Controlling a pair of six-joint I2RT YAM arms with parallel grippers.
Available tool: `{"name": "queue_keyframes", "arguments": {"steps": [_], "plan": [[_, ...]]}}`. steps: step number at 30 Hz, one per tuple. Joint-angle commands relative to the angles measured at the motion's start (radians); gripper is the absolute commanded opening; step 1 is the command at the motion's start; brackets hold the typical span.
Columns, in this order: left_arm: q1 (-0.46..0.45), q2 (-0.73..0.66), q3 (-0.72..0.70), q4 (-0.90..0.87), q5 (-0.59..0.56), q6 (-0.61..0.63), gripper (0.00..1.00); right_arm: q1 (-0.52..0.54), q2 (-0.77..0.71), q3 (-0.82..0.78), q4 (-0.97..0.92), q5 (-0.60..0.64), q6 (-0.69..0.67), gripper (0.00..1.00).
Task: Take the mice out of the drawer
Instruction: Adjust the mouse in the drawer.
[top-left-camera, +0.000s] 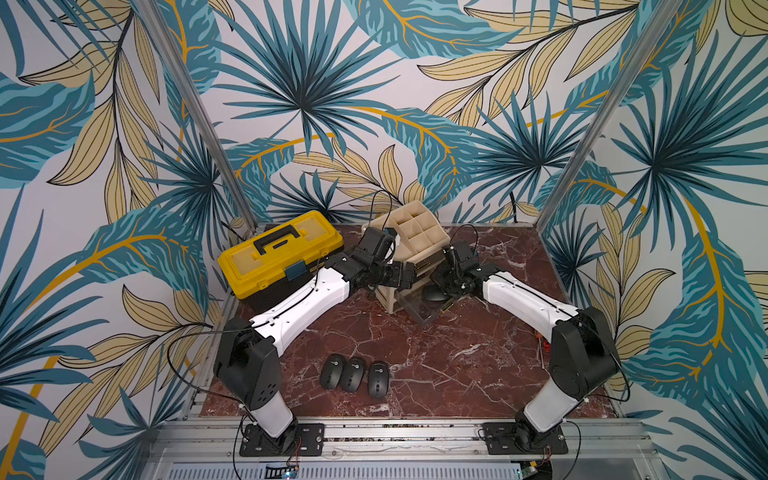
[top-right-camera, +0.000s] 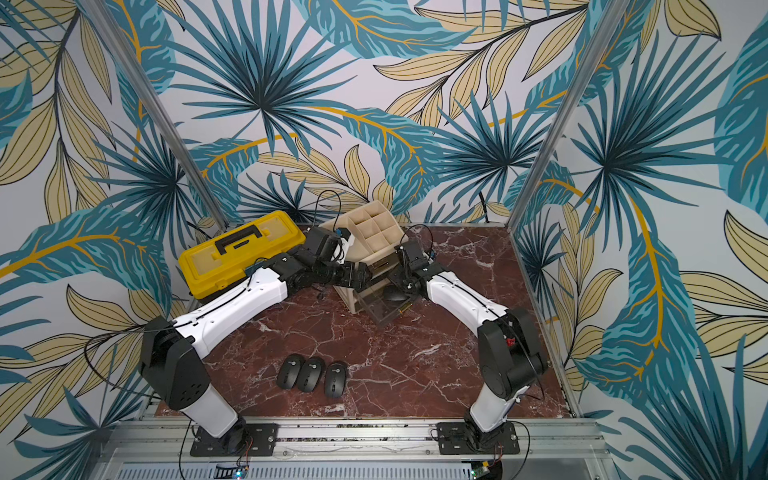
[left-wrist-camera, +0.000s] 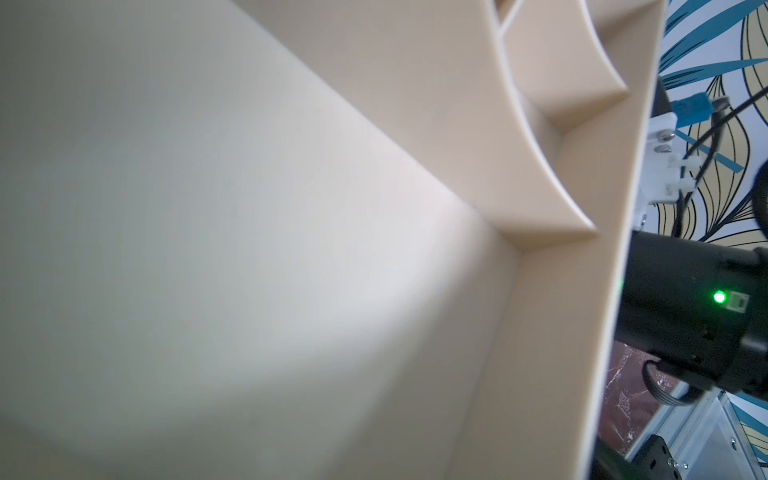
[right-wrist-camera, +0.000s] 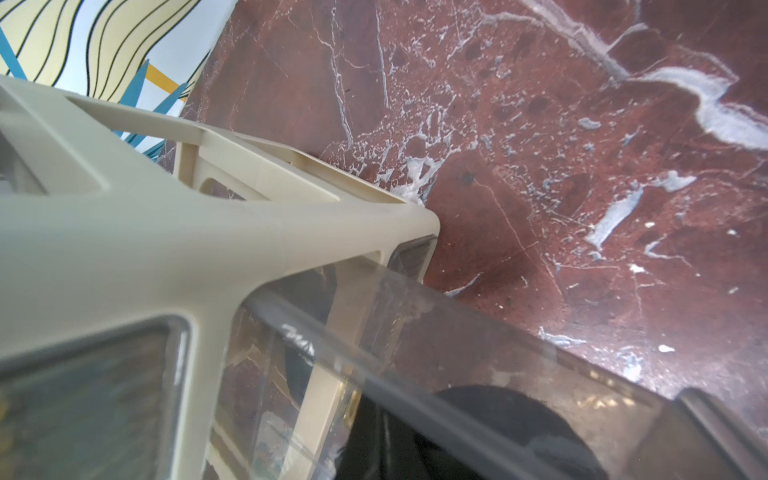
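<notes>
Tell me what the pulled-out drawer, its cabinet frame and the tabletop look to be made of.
Drawer: clear, slightly smoky hard plastic, glossy; the table's veins show through its wall.
Cabinet frame: beige moulded plastic, smooth satin, with rounded edges.
Tabletop: red-brown marble pattern with white veins; real stone or a printed surface, cannot tell.

No legible text or labels.

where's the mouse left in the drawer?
In both top views, the mouse lies in the pulled-out clear drawer at the beige organizer's base, beside the right arm.
</notes>
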Motion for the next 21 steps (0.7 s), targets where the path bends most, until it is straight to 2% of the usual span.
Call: {"name": "queue_keyframes", "arguments": {"steps": [1,10,21], "plan": [[0.000,0.009,-0.028,0.054,0.027,0.005,1.00,0.004,0.014,-0.001,-0.067,-0.019,-0.012,0.00],[0.002,0.012,-0.026,0.055,0.024,0.005,1.00,0.012,0.001,-0.016,-0.087,-0.078,-0.052,0.00],[0.001,0.000,0.005,0.018,0.019,0.014,1.00,0.011,-0.078,-0.025,-0.048,-0.078,-0.118,0.00]]}}
